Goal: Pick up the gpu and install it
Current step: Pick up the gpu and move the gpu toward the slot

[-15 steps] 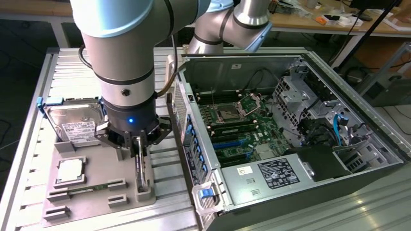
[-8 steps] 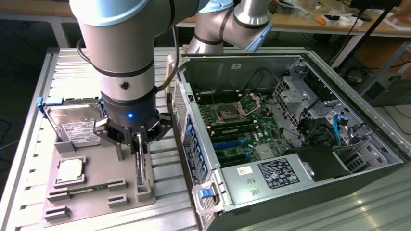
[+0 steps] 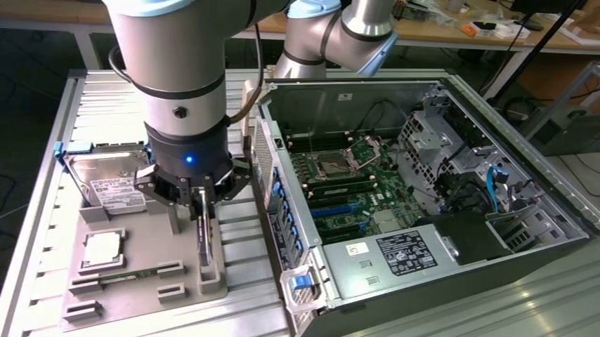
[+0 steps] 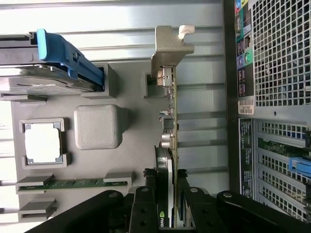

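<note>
the gripper (image 3: 202, 208) is down over the grey tray (image 3: 150, 242), jaws drawn narrow and closed on the gpu (image 4: 171, 121), a finger (image 4: 146, 195) pressing each face of the card. the gpu hangs on edge just above its tray slots, just beside the case (image 3: 281, 225), and looks lifted rather than seated. the hold appears to sit toward the end away from the bracket (image 4: 167, 48), so the likeliest trouble is the card pivoting in the jaws now that it is out of the slots, the bracket end sagging. the bracket is clear of the tray block, but a lift that is not straight could catch it there and drag the tray, or pull the card askew in the grip. the faces are thin and uneven, so a slip is possible. the case wall is near, and a tilted card could knock it or miss the board slot. the ram (image 3: 126, 276) and drive (image 3: 108, 184) sit apart from the card, at less risk.
</note>
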Available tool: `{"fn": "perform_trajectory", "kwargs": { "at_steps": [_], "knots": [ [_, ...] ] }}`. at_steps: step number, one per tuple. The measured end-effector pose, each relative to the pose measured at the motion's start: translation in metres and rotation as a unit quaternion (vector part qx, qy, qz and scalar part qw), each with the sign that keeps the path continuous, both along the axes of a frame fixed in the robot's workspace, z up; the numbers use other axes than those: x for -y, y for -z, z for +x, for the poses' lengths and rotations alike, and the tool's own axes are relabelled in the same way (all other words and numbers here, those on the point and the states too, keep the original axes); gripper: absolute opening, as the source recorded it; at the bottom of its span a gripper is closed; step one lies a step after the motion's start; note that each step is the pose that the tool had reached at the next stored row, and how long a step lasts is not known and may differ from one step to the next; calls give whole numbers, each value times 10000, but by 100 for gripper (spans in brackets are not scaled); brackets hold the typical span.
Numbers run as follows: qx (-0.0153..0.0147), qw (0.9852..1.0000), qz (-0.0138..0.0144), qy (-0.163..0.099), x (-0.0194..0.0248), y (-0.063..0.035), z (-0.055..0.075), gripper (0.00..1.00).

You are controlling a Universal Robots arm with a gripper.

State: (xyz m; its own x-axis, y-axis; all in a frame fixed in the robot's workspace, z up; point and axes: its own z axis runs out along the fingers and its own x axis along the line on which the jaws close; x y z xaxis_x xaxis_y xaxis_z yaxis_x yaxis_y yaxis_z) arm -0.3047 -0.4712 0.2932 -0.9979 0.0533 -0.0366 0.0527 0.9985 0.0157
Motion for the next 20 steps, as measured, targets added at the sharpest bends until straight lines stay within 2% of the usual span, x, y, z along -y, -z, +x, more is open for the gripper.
{"fn": "perform_trajectory", "kwargs": {
  "at_steps": [6,20],
  "knots": [
    [0,10000,0,0,0,-93,0,27],
    [0,10000,0,0,0,-234,0,27]
  ]
}}
